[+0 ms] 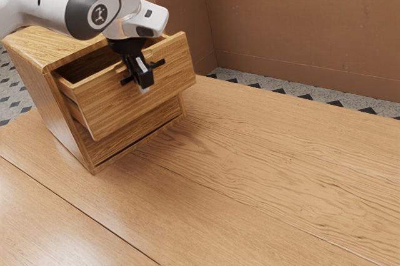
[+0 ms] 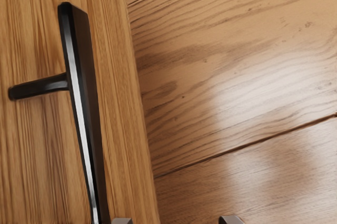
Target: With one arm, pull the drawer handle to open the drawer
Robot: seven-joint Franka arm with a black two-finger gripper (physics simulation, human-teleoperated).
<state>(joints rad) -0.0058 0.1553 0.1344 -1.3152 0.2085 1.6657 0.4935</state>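
The drawer point(image 1: 125, 100) stands pulled out of the cabinet point(image 1: 31, 44) toward the exterior view's right, its black handle point(image 1: 157, 62) running lengthwise across the front, just beside one finger of my spread, empty gripper point(image 1: 145, 85)

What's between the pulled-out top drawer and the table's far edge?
Only bare wooden tabletop, as the exterior view shows. The pincer is at the top drawer's black handle, outside that stretch.

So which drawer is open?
The top drawer: it sticks out of the cabinet, showing its hollow inside. The bottom drawer sits shut.
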